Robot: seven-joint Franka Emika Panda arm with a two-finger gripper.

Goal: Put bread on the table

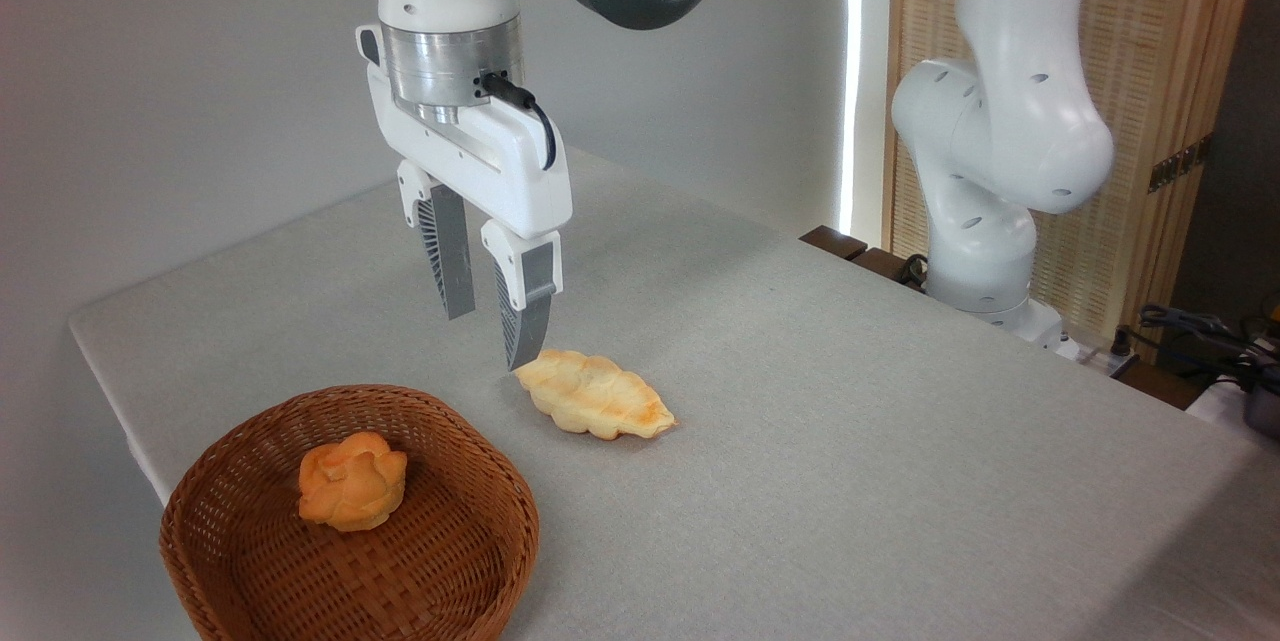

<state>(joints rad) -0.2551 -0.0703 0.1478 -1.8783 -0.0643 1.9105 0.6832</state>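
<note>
I see the grey cloth-covered tabletop (850,401) filling most of my view, its rounded corner at the left. The white arm (1000,131) rises from its base at the right edge and reaches across the top of the picture. Near the front left corner stands a brown wicker basket (480,531). A pale-yellow braided loaf (596,394) lies flat on the cloth just right of the basket. My hand (495,331) hangs above the cloth behind the basket, pointing down, its two fingers parted with nothing between them; the nearer fingertip hangs well above the loaf's height. The bread (352,481), a small orange-golden bun, rests inside the basket on its woven floor
</note>
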